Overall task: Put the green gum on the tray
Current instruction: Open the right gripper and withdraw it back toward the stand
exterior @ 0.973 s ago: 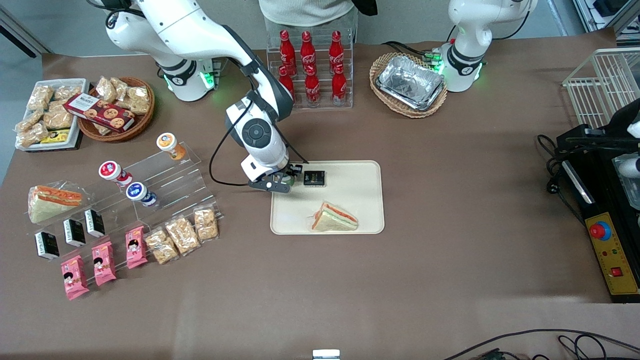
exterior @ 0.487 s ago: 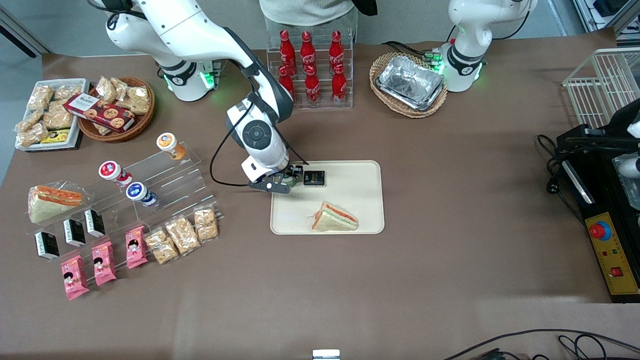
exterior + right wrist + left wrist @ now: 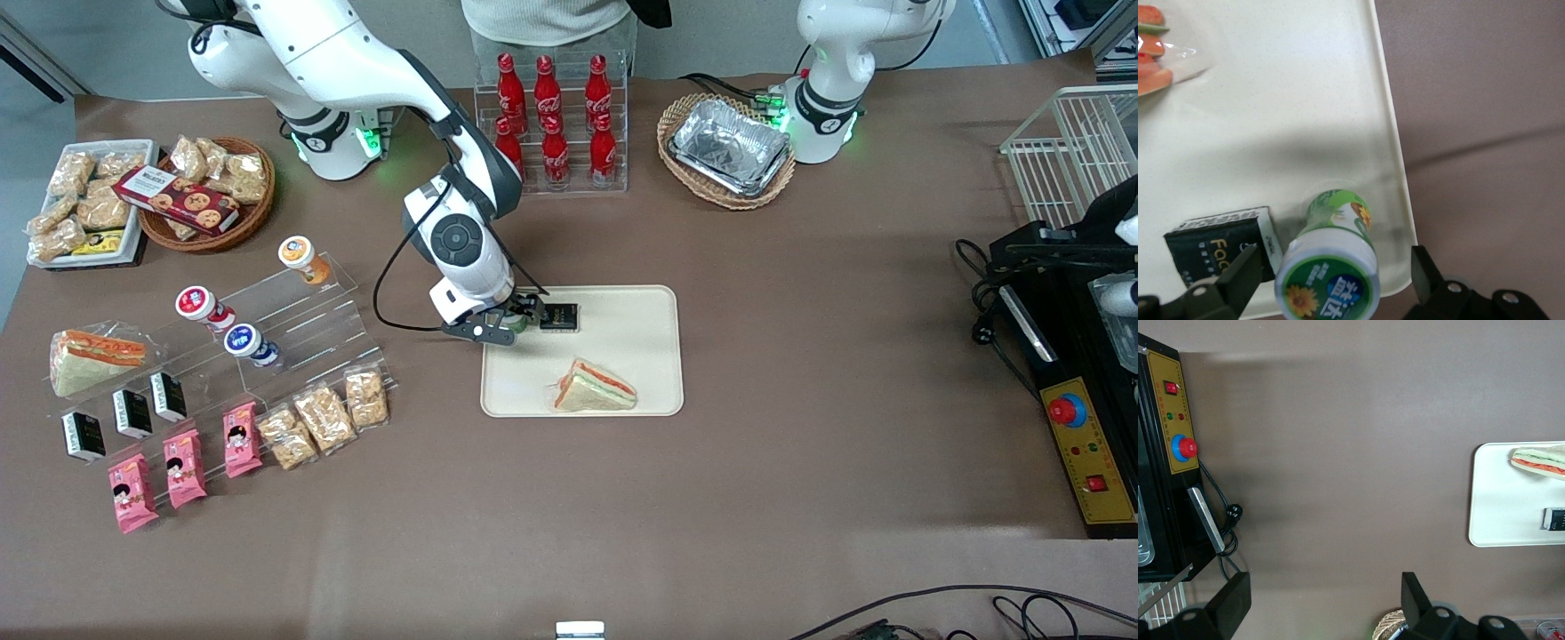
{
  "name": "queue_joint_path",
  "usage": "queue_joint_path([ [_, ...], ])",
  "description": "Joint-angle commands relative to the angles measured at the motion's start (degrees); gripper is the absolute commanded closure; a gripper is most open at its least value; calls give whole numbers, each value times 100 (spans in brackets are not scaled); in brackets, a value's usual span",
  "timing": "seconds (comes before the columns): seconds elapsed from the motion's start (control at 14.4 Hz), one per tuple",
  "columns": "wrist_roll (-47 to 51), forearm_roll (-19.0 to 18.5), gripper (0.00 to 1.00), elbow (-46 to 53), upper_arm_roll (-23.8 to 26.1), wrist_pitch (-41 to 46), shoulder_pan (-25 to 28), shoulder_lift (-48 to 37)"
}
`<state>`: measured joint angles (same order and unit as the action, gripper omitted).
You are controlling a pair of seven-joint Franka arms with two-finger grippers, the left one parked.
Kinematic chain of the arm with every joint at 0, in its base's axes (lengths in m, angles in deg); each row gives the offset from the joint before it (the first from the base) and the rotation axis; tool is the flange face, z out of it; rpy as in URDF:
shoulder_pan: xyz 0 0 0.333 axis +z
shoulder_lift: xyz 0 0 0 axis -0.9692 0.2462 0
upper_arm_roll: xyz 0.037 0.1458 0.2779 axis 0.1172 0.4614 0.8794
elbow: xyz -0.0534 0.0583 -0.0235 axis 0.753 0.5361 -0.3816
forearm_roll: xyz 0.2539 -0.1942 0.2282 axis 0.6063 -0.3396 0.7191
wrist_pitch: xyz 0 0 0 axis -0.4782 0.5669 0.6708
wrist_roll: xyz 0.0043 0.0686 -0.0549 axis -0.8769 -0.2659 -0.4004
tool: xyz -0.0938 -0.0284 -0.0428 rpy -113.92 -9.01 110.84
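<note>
Since the earlier frames my gripper [image 3: 514, 322] has only opened wider in place, while everything else on the table has stayed put.

Largest first: the tray [image 3: 636, 373] lies flat on the brown table, cream and low-rimmed, already carrying a wrapped sandwich [image 3: 594, 388] at the edge nearer the front camera and a small black packet [image 3: 559, 316] near the edge farther from it. I judge that the bare corner beside the packet has been chosen because the rest of the surface farther along is partly taken up.

Next, my gripper hovers over that corner. In the right wrist view my fingers [image 3: 1238, 275] stand spread on either side of the green gum [image 3: 1331, 267], with visible gaps between pads and bottle, so I am not pinching it.

Smallest, the green gum stands upright on the tray [image 3: 1291, 100], just inside the rim and just beside the black packet [image 3: 1218, 250]. Its long axis runs vertically, the green-rimmed white lid pointing up toward my wrist camera and its base on the tray surface. I judge the placement essentially done, with only my withdrawal remaining.
</note>
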<state>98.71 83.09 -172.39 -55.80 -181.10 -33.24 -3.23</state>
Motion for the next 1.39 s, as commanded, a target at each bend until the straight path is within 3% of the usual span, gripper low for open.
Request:
queue_joint_path([
  [0.0,74,173,0,23,-21,-129,39,29],
  [0.28,250,95,0,49,-74,151,-66,-662],
  [0.42,-3,-264,0,276,-327,896,-163,-1172],
  [0.56,-451,-547,0,671,-600,1766,-251,-1507],
  [0.7,-1082,-574,0,1006,-942,2540,-417,-1745],
  [1.04,-3077,-626,0,1113,-1874,3079,-804,-2378],
  [1.25,-3783,-1345,0,1296,-2261,3263,-858,-2554],
  [1.32,-3845,-1399,0,1445,-2384,3516,-866,-2555],
])
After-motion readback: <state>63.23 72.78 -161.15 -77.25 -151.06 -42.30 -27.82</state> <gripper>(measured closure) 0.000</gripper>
